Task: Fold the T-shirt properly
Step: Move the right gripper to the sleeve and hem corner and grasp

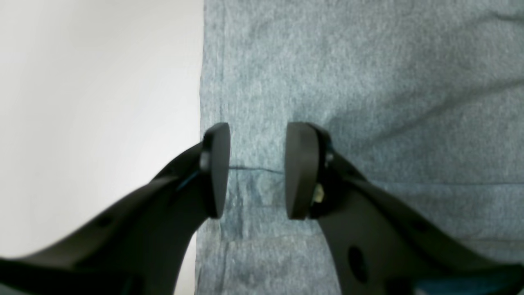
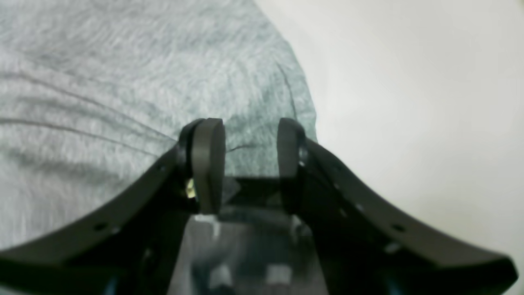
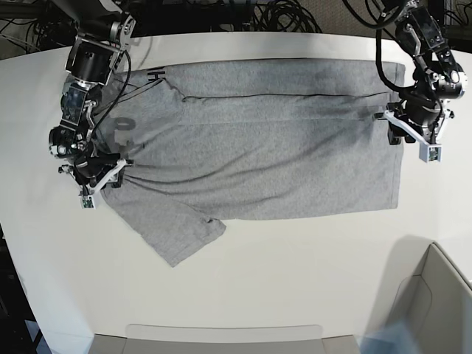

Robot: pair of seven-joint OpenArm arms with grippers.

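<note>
The heather-grey T-shirt (image 3: 258, 158) lies spread across the white table, plain side up. Its far strip is folded over along a crease, and a bit of black lettering (image 3: 155, 74) shows at the far left corner. One sleeve (image 3: 177, 232) sticks out at the near left. My left gripper (image 3: 396, 125) is open at the shirt's right hem. In the left wrist view the gripper (image 1: 257, 170) straddles the hem where a layer's edge crosses between its fingers. My right gripper (image 3: 110, 164) is open at the shirt's left edge. In the right wrist view the gripper (image 2: 249, 157) is over the cloth (image 2: 123, 102).
A pale bin (image 3: 435, 302) stands at the near right corner. A flat pale tray (image 3: 221, 335) lies along the near edge. Cables (image 3: 273, 15) run behind the table's far edge. Bare white table (image 3: 310, 273) lies in front of the shirt.
</note>
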